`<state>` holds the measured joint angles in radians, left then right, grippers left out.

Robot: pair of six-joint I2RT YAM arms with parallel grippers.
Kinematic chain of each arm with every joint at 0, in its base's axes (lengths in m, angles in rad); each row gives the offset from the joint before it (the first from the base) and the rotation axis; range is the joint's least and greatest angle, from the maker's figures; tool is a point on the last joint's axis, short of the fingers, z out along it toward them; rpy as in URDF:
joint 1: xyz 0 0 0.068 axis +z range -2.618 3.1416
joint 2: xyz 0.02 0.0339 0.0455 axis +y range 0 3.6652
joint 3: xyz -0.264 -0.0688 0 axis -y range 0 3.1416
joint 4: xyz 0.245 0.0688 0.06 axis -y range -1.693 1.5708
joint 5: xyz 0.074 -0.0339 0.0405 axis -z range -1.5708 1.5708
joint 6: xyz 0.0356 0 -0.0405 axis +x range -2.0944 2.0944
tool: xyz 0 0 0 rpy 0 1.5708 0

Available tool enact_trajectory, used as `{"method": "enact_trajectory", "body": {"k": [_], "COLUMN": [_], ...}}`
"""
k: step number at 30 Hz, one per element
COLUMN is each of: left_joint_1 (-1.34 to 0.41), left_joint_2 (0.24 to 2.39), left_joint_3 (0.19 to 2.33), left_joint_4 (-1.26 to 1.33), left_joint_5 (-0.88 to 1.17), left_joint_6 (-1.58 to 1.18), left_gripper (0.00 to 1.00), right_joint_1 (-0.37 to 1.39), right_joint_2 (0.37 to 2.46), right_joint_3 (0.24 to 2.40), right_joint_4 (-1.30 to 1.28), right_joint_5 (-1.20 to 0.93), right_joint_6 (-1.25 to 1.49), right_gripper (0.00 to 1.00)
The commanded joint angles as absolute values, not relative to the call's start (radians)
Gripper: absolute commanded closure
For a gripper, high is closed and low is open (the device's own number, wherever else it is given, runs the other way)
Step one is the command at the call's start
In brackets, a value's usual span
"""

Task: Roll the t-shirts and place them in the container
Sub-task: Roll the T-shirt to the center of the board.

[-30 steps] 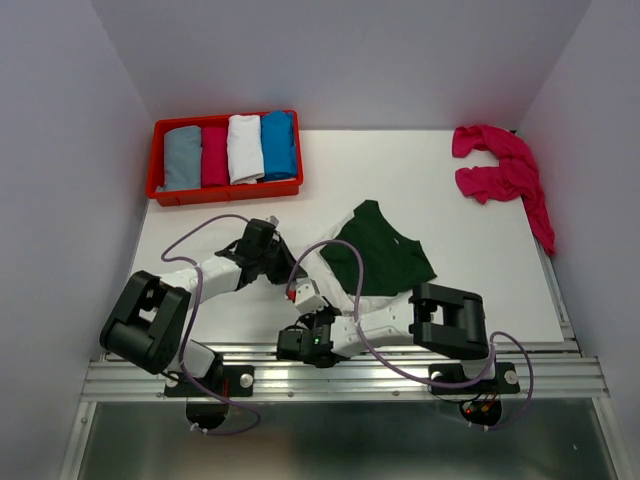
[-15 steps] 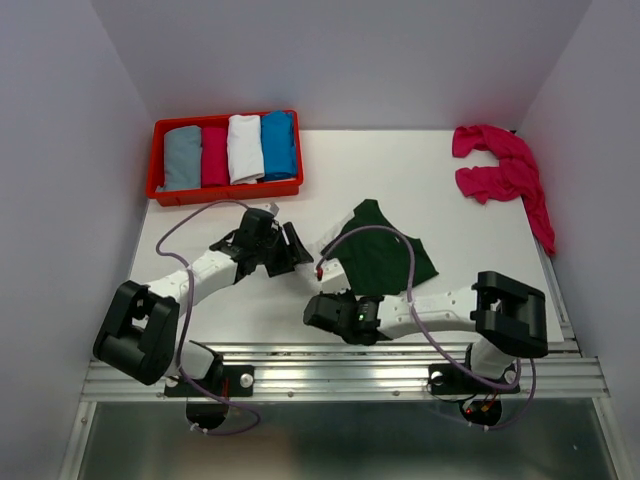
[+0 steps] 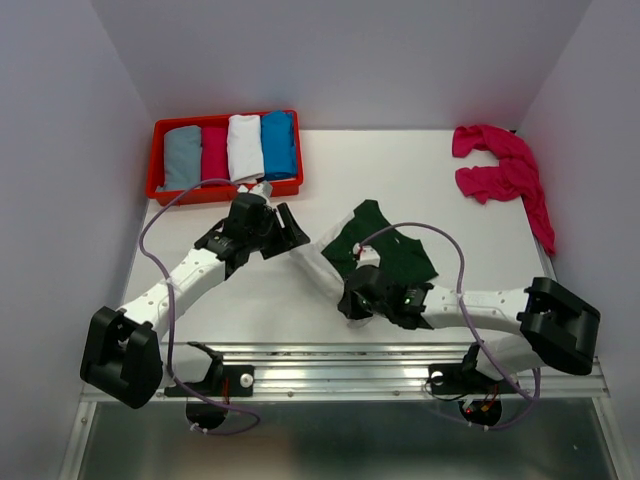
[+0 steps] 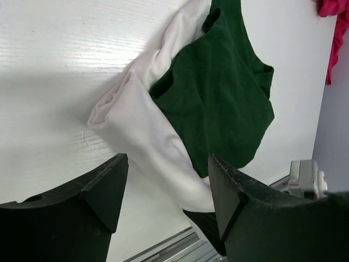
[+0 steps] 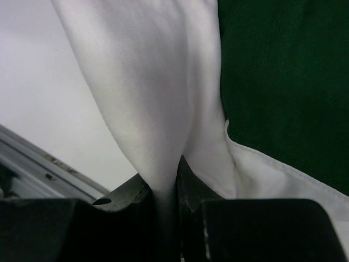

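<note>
- White desk (image 3: 430, 180) carries the cream-and-green t-shirt (image 3: 390, 255) near centre; pink t-shirts (image 3: 500, 168) lie heaped at two o'clock.
- Left tool (image 4: 166, 158) gapes wide, empty, at the shirt's nine o'clock.
- Right tool (image 5: 165, 191) pinches its cream cloth at six o'clock.

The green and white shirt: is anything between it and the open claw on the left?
No, nothing visible. The open left gripper hangs just beside the t-shirt, at its white edge, with only bare table between. The right gripper is pinching the white cloth on the near side.
</note>
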<state>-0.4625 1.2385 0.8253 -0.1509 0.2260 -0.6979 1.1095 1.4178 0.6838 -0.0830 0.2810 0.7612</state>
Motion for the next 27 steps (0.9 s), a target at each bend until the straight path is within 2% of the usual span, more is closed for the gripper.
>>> {"method": "enact_trajectory", "body": {"k": [1,18,27], "left_joint_1": [-0.457,-0.483,-0.541], "left_joint_2": [1.209,1.256,1.339], "left_joint_3": [0.847,0.808,0.848], "left_joint_4": [-0.176,-0.097,-0.035], "left_joint_5": [0.215,0.310,0.327], "left_joint_6": [-0.673,-0.669,-0.675], "left_gripper": [0.29,0.32,0.34], "right_joint_1": [1.037,0.746,0.681], "right_joint_2": [1.327,1.244,1.275], "right_joint_3": [0.617,0.345,0.298], "right_joint_4": [0.100,0.437,0.505], "right_joint_5": [0.114,-0.286,-0.351], "right_joint_6": [0.844,1.114,1.158], "right_gripper": [0.99,0.99,0.99]}}
